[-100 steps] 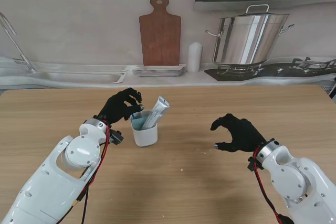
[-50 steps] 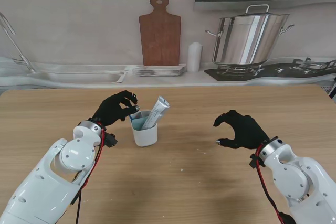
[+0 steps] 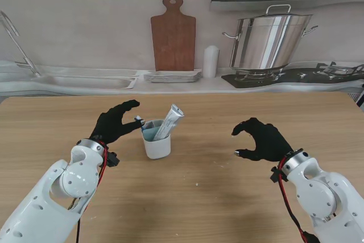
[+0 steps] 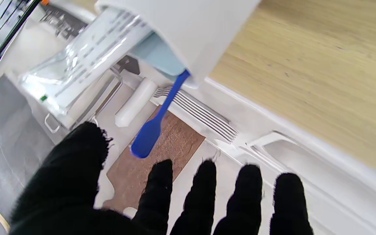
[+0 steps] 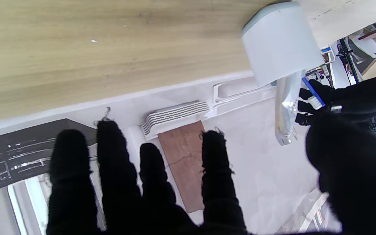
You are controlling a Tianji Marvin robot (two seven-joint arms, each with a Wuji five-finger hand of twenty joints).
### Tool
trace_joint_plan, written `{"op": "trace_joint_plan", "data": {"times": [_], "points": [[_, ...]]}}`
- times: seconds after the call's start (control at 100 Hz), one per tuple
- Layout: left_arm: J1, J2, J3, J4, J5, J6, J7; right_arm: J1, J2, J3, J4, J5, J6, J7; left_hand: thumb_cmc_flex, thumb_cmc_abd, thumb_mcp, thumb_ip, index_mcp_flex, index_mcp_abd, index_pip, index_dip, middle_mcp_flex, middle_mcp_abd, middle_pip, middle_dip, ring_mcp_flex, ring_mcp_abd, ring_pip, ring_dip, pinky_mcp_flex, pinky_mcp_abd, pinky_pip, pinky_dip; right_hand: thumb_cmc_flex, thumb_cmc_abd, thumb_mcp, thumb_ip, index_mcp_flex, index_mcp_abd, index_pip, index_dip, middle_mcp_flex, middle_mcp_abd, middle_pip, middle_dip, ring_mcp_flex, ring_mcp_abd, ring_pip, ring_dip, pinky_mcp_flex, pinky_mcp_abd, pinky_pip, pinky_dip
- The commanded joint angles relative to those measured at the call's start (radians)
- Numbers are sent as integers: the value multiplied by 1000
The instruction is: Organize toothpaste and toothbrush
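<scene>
In the stand view the white cup (image 3: 156, 144) sits left of the frame's centre on the table (image 3: 216, 197), and both task things already stand in it. One toothpaste tube (image 3: 170, 120) leans out of the cup toward the upper right of the frame, its long axis tilted that way. One blue toothbrush (image 3: 139, 120) pokes over the cup's left rim; in the left wrist view (image 4: 157, 120) its long axis runs from the rim out toward the fingers, the end free of them.

The left robot hand (image 3: 114, 123) lies just to the left of the cup in the frame, fingers spread apart and holding nothing, with its fingertips (image 3: 132, 104) near the toothbrush but, as far as I can tell, not touching it. The right robot hand (image 3: 259, 140) hovers well apart in the right half of the frame, fingers loosely curled, apart and empty.

The left hand is clearly the nearer one to the cup. Judging by this, both items are placed and the job looks close to finished; any further nudge of the brush would fall to the left hand.

Count: one cup, one toothpaste tube, one toothbrush, two hands.
</scene>
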Motion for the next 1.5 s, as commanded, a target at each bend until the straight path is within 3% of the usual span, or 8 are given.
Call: {"op": "trace_joint_plan", "data": {"times": [0.0, 0.17, 0.46, 0.81, 1.2, 1.49], "points": [[32, 8, -10, -26, 19, -18, -6, -24, -8, 2, -22, 3, -8, 6, 3, 41, -47, 19, -69, 16, -63, -53, -87, -2, -44, -69, -104, -21, -57, -57, -53, -41, -102, -48, -7, -1, -2, 29, 11, 0, -3, 0, -5, 30, -15, -11, -21, 16, -19, -15, -10, 6, -6, -2], [97, 4, -37, -75, 53, -23, 44, -53, -11, 20, -61, 22, -29, 2, 13, 83, -101, 30, -144, 73, -163, -122, -215, 20, -81, -143, -264, -35, -94, -119, -89, -73, -304, -110, -7, 10, -8, 30, -8, 10, -36, -15, -1, 4, -54, -27, -45, 5, -62, -48, -32, -13, -45, -24], [224, 10, -89, -151, 121, -73, 66, -108, -20, 43, -101, 27, -70, -40, 16, 118, -142, 18, -137, 151, -203, -159, -224, 47, -113, -175, -303, -57, -71, -158, -83, -85, -405, -114, -12, 15, -2, 30, -72, 112, -92, -48, 30, 0, -91, -37, -49, 0, -98, -95, -48, -19, -76, -48], [331, 7, -102, -183, 157, -131, 127, -119, -24, 23, -100, 44, -40, -49, 30, 107, -152, 10, -96, 149, -168, -158, -204, 60, -61, -146, -277, -25, -37, -167, -60, -47, -413, -112, -12, 15, 0, 28, -47, 126, -97, -58, 32, 0, -97, -36, -52, 8, -102, -104, -50, -12, -85, -59], [366, 7, -102, -187, 154, -149, 137, -129, -23, 19, -93, 54, -30, -36, 33, 110, -151, 6, -97, 147, -155, -155, -210, 62, -52, -139, -274, -22, -33, -165, -60, -46, -415, -108, -12, 12, 0, 27, -21, 115, -94, -58, 46, 4, -108, -40, -46, 14, -98, -105, -41, -5, -79, -60], [365, 8, -91, -173, 144, -159, 127, -133, -25, 4, -74, 82, -11, -35, 34, 107, -147, 7, -89, 157, -147, -155, -204, 63, -46, -136, -267, -34, -23, -163, -64, -98, -403, -116, -3, 11, 4, 27, 15, 144, -101, -61, 69, 4, -114, -41, -32, 2, -89, -103, -38, -50, -78, -63]]}}
